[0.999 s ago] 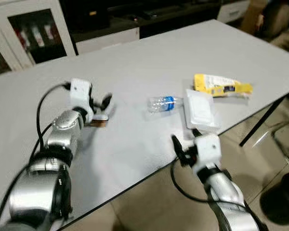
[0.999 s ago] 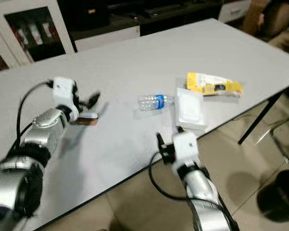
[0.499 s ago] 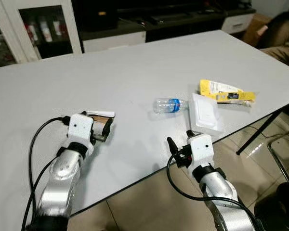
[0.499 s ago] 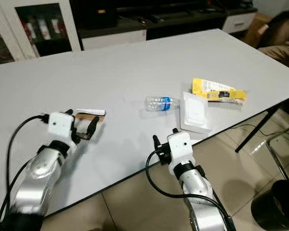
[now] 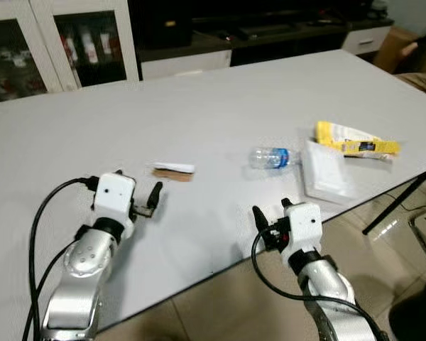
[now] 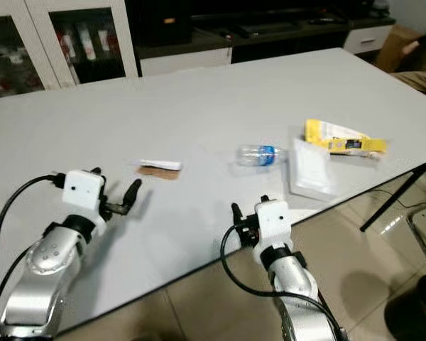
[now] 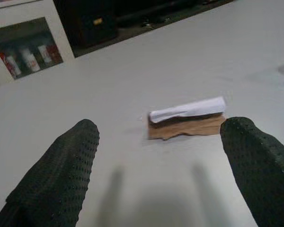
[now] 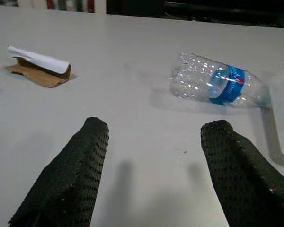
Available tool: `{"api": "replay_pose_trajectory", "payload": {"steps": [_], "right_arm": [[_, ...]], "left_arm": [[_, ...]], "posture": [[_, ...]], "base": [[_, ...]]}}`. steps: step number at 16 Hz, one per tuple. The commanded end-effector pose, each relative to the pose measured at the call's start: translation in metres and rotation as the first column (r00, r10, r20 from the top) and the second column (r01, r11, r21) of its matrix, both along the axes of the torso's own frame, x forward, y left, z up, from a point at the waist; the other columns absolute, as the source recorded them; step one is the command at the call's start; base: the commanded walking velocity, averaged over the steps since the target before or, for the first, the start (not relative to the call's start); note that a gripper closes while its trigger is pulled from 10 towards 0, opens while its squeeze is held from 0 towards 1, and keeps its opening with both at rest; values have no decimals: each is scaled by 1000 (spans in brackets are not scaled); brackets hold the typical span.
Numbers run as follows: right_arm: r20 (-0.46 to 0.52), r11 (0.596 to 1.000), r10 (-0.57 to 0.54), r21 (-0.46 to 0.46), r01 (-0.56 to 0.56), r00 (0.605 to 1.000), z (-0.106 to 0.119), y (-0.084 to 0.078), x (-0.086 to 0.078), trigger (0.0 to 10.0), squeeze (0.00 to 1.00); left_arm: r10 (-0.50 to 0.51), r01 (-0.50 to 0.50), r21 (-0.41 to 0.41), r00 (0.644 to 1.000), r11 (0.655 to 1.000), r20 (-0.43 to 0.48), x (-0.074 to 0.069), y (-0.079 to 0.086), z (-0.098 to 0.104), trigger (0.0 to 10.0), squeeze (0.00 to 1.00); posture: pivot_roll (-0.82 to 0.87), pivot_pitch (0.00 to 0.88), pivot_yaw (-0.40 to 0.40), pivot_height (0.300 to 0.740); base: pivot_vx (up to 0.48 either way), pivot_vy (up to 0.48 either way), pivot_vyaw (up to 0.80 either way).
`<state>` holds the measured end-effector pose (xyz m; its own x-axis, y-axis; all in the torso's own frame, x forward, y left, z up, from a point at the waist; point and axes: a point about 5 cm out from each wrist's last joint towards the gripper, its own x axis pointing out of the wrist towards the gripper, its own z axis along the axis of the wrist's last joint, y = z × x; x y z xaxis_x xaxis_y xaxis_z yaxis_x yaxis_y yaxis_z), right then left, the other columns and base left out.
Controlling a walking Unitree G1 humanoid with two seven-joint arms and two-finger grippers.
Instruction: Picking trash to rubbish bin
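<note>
Since everything lying on the grey table (image 5: pixel 199 85) looks like light litter, none of it is likely asking for much force. Largest is the flat white tray (image 5: pixel 326 170) by the table's right edge, probably thin and flexible, best pinched at its rim. Touching it beyond sits the yellow wrapper (image 5: pixel 351 140), soft and crinkly. Just beside the tray is lying the clear bottle (image 8: pixel 217 82), empty-looking, slippery, liable to roll; its blue-labelled middle suits a grip. Smallest is the cardboard scrap (image 7: pixel 187 120) topped with white paper, stiff and folded. The left gripper (image 5: pixel 150 202) is hovering spread before that scrap; the right gripper (image 5: pixel 271 210), fingers apart, is facing the bottle.
</note>
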<state>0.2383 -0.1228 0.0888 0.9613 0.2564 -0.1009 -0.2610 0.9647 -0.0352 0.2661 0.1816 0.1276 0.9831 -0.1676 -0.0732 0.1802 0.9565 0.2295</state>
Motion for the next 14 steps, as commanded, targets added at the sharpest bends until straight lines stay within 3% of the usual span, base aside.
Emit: {"api": "replay_pose_trajectory", "payload": {"steps": [1, 10, 12, 14], "right_arm": [[1, 999, -34, 4, 34, 999, 0, -8, -2, 10000, 0], [-17, 999, -49, 10, 49, 999, -4, -9, -6, 10000, 0], [-18, 999, -45, 6, 45, 999, -4, -8, -6, 10000, 0], [-19, 999, -43, 4, 43, 999, -4, -7, -7, 10000, 0]], "left_arm": [[-17, 17, 1, 1000, 1000, 14, 0, -6, 5, 10000, 0], [-29, 29, 19, 1000, 999, 1, 2, -8, 8, 10000, 0], [-25, 24, 37, 1000, 999, 3, 3, -7, 9, 10000, 0], [-19, 20, 72, 1000, 997, -10, 3, -7, 7, 10000, 0]], "posture": [[-4, 0, -29, 740], [-7, 0, -26, 740], [-6, 0, -26, 740], [-4, 0, -26, 740]], "base": [[0, 424, 0], [0, 430, 0], [0, 0, 0], [0, -480, 0]]}}
